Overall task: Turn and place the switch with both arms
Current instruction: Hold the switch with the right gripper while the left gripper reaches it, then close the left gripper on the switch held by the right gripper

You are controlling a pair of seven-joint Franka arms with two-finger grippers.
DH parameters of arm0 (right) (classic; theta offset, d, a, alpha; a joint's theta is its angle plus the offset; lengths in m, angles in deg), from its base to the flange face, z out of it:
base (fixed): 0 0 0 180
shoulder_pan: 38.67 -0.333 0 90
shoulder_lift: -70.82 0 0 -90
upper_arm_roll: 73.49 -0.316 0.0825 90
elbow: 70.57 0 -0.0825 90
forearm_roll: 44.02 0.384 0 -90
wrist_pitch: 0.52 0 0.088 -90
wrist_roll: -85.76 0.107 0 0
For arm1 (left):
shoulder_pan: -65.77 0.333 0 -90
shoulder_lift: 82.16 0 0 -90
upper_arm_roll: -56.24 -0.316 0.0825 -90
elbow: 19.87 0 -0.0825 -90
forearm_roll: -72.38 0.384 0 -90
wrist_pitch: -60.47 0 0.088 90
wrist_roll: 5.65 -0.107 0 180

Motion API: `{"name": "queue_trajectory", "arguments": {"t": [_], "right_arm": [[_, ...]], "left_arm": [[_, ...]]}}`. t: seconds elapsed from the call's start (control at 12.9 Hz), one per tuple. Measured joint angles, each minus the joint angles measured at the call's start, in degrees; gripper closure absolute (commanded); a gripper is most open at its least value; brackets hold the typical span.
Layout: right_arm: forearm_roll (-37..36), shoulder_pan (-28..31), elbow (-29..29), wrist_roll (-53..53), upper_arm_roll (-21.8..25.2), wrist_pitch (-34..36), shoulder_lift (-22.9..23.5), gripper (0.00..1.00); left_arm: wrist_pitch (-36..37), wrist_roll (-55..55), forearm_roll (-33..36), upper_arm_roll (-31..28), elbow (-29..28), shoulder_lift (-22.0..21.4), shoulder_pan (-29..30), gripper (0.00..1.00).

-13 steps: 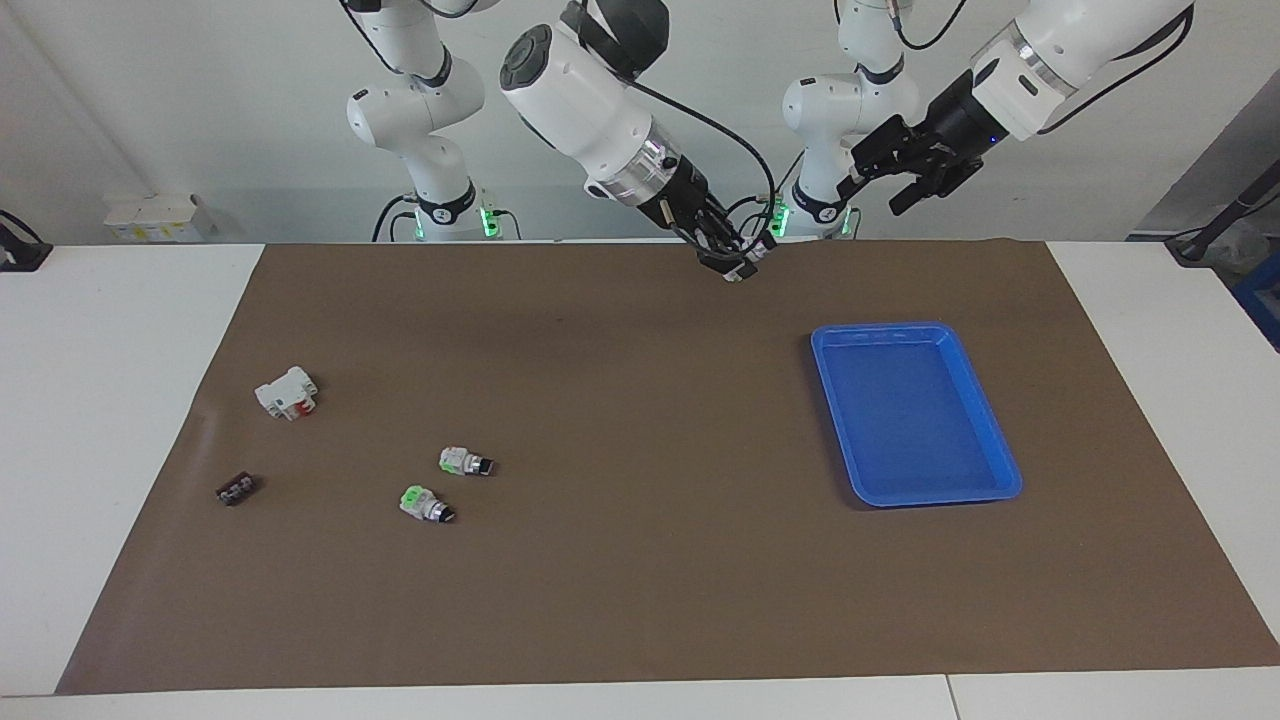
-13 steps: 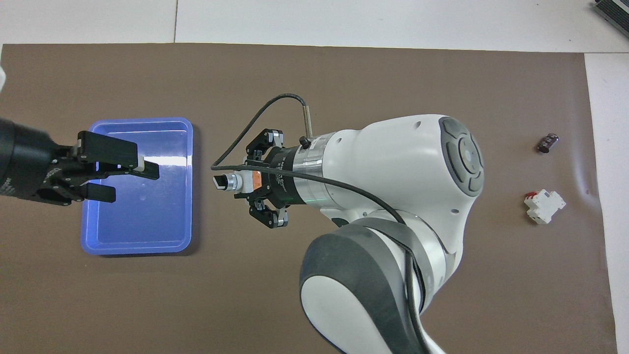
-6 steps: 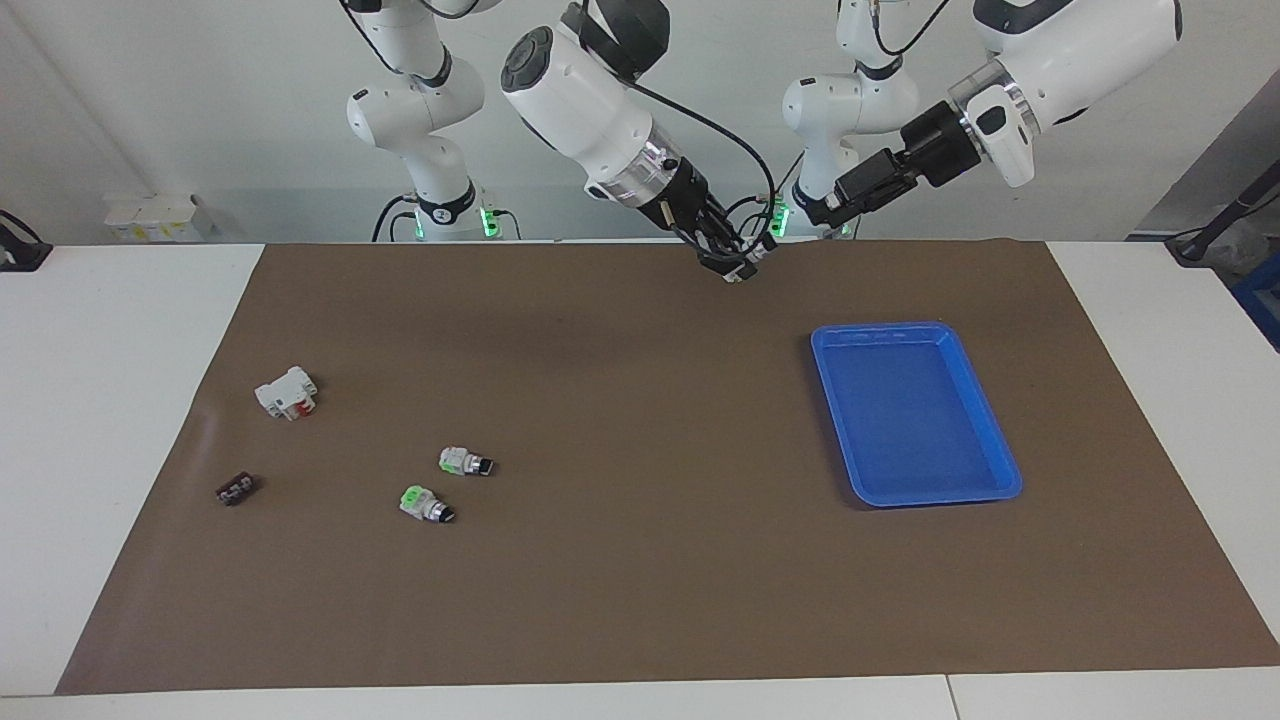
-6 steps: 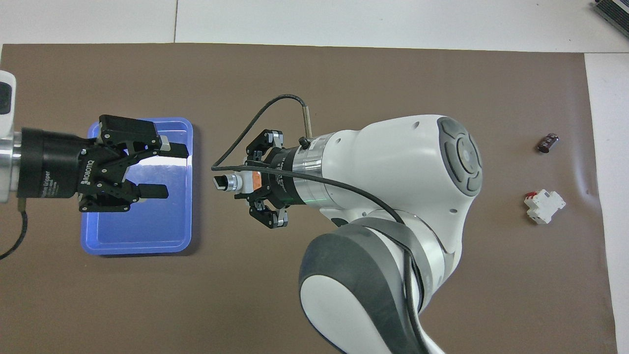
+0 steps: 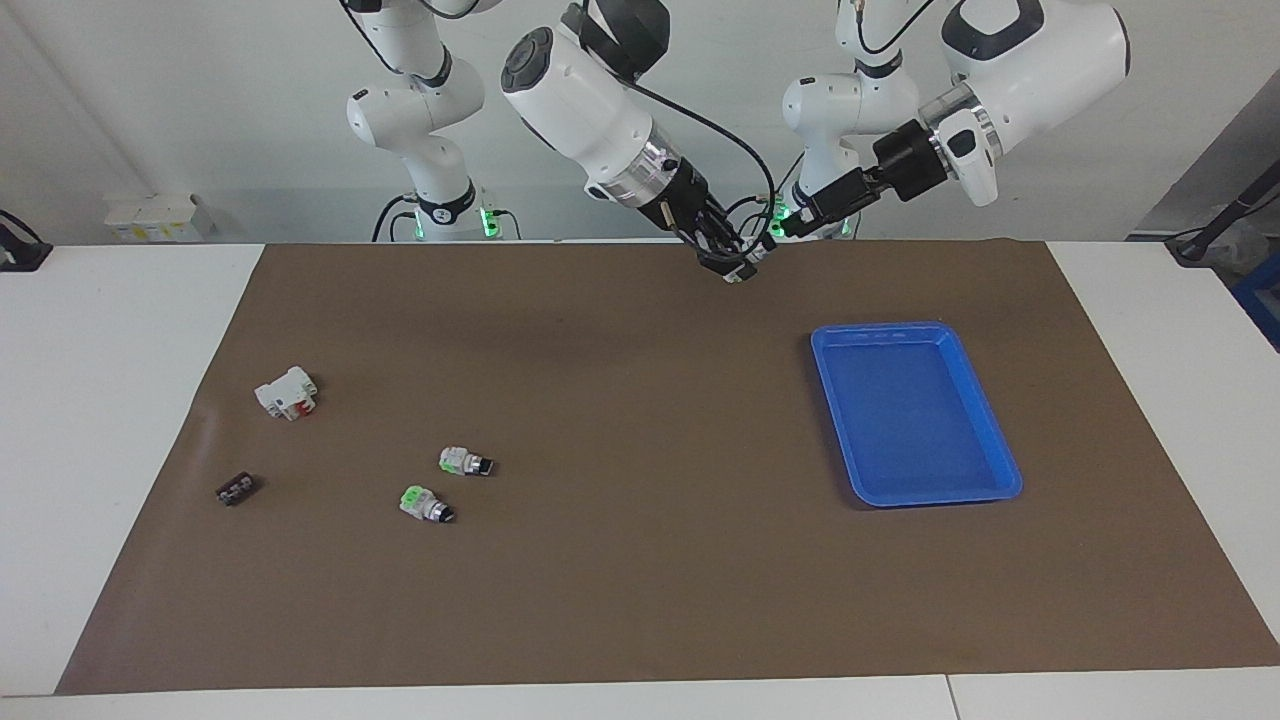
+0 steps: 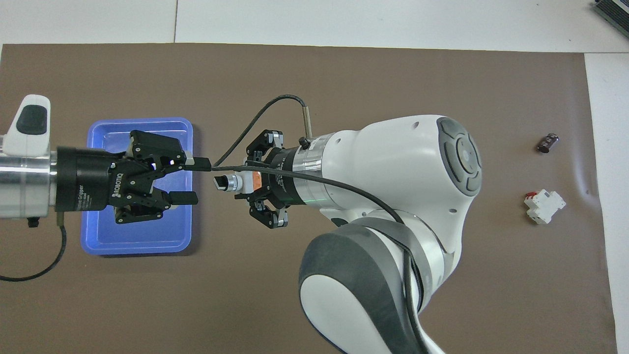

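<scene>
Plain white wall at the back, white table under a big brown mat (light was pretty even).

A brown mat covers the white bench. At the right of the facing view sits a bright blue tray. Both arms are white with grey joint caps and silver wrist rings; the left hand and right hand are black. The switch at the centre of the overhead view shows an orange block, white middle, silver collar and black knob. At the lower left of the facing view lie a switch with bright green block, a white-and-silver switch with pale green trim, a white block with red detail and a dark brown part.
</scene>
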Motion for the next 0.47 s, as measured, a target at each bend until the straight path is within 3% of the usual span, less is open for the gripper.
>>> {"name": "queue_trajectory", "arguments": {"t": [0.16, 0.47], "right_arm": [[0.00, 0.00, 0.15, 0.00, 0.00, 0.00, 0.00, 1.00], [0.00, 0.00, 0.23, 0.00, 0.00, 0.00, 0.00, 1.00]], "left_arm": [[-0.96, 0.12, -0.73, 0.13, -0.62, -0.39, -0.60, 0.50], [-5.99, 0.20, -1.29, 0.23, -2.73, -0.67, -2.56, 0.51]]}}
